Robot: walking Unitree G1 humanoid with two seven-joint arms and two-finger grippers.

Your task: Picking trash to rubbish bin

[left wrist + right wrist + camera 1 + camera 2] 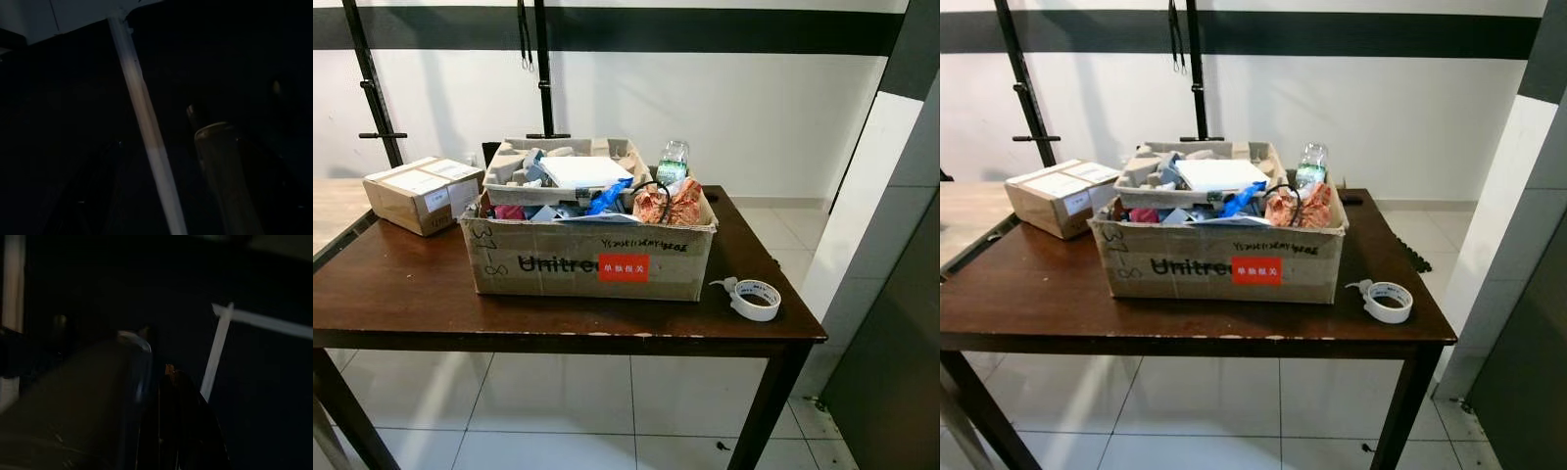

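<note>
both pincers hang in dark shade, finger state unclear, before a trash-filled cardboard box [592,259] on a table [401,294].

Open cardboard box [592,262] on the dark desk [401,294], heaped with trash: crumpled orange wrapper [668,204], blue scrap [607,199], grey pulp tray [509,181] carrying a white sheet [582,171], clear plastic bottle [673,162] upright behind.
</note>
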